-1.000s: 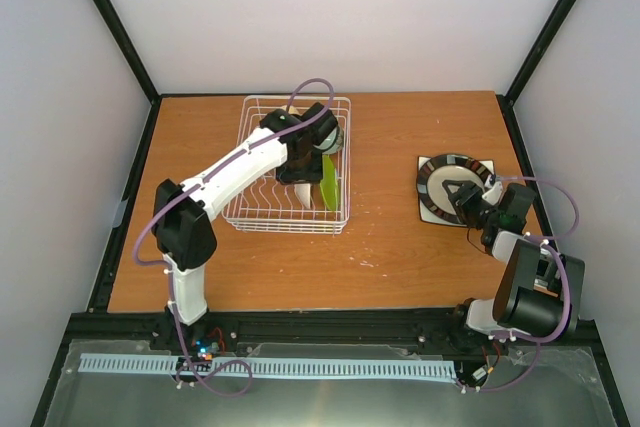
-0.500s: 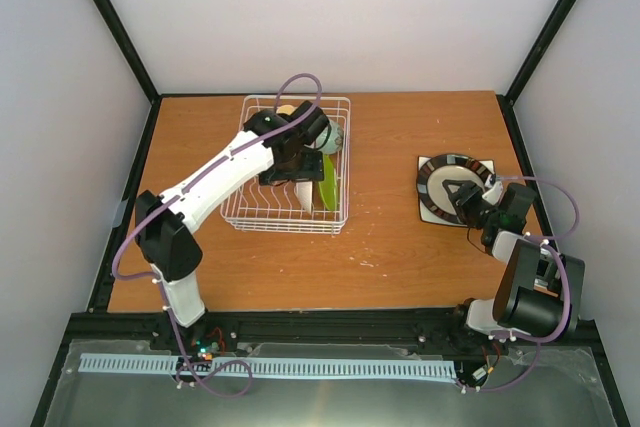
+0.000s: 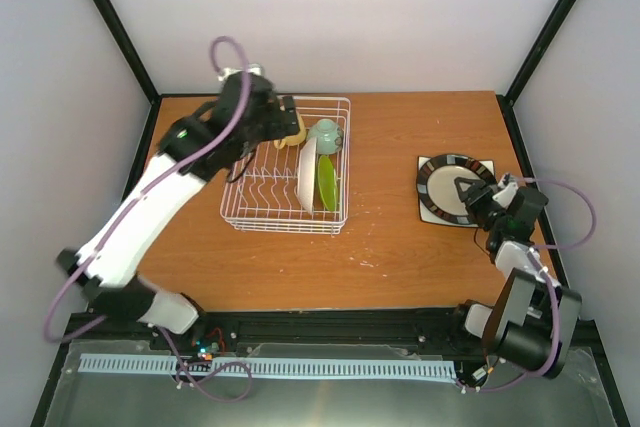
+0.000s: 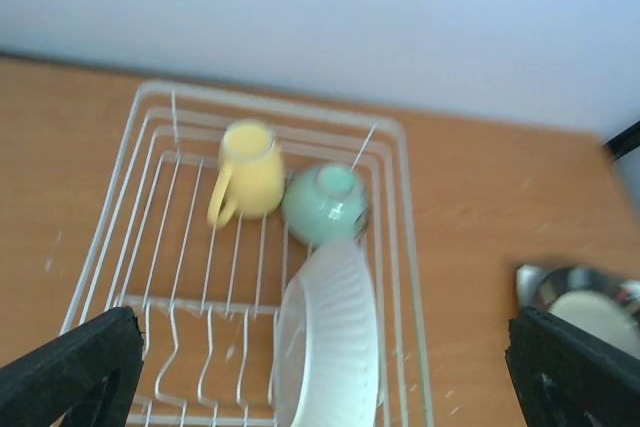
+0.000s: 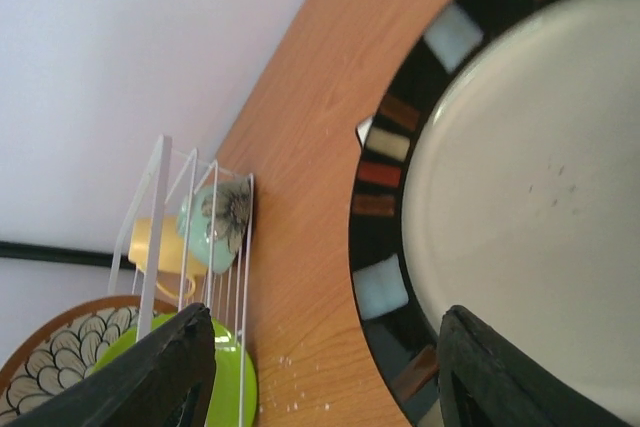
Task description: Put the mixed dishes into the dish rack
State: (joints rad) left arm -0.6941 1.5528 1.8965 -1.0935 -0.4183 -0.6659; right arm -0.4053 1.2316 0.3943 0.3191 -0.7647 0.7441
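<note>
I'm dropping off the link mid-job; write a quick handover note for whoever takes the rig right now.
Left gripper: open, empty, raised above the far left corner of the dish rack.
Right gripper: open at the patterned-rim plate, not gripping it.
Done: yellow mug, grey-green cup, white plate, lime-green plate in the rack.
Left: patterned-rim plate, flat on a square white item right of the rack.
</note>
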